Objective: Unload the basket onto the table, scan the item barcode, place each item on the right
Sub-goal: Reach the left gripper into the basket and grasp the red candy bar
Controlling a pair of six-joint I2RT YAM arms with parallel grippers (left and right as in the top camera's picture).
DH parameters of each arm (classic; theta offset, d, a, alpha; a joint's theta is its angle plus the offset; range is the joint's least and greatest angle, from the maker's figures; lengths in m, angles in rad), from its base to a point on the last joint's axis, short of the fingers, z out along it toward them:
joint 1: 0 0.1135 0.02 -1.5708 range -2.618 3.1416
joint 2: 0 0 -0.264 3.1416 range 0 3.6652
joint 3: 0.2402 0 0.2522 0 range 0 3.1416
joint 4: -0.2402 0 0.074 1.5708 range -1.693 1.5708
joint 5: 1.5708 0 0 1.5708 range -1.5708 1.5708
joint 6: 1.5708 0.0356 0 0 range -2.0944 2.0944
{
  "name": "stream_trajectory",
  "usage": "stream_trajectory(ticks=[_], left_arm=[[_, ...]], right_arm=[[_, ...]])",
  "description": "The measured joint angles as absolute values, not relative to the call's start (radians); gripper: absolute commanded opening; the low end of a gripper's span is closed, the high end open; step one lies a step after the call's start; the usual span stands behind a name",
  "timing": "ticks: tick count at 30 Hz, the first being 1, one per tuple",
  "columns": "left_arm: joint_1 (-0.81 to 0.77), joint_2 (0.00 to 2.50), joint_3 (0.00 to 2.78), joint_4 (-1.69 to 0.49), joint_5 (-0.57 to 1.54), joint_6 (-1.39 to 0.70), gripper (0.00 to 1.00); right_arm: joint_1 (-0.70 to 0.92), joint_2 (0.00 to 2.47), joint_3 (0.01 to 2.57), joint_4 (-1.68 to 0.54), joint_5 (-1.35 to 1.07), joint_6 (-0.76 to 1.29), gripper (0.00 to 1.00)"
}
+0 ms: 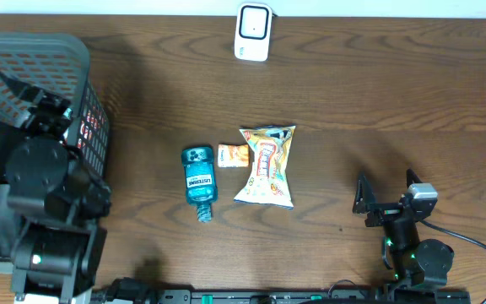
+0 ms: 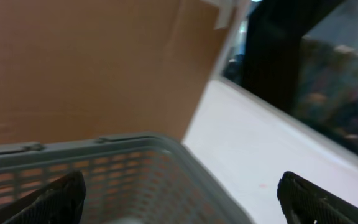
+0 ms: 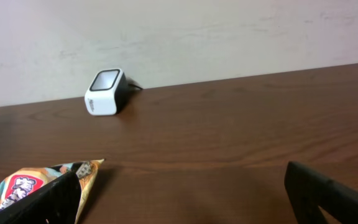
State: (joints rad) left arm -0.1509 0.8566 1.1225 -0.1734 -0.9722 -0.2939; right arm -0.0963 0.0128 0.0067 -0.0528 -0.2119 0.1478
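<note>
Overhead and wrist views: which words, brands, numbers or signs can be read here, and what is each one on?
"LISTERINE": on the label of the blue mouthwash bottle, running across its width.
Snack bag: printed lettering and graphics, too small to read.
Small orange packet: print blurred, unreadable.
Scanner: a small marking on its side in the right wrist view, too small to read.
</note>
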Motion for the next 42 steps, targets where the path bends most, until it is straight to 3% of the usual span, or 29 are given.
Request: stream_trajectory(ticks=[15,30,42], left_arm=[[0.055,1.162,1.122,-0.362,-0.936,-0.343,0.98],[0.493,1.330,1.123,-0.354,-0.285,-0.474,0.98],[0.523,1.655,1.122,-0.358,-0.072,-0.456,0.98]], right_arm=[[-0.096,0.013,0.007,-0.053,-0.212,0.148,0.99],[-0.096,0.013,0.007,-0.053,-0.212,0.148,0.99],[-0.096,0.013,0.007,-0.053,-0.212,0.148,0.99]])
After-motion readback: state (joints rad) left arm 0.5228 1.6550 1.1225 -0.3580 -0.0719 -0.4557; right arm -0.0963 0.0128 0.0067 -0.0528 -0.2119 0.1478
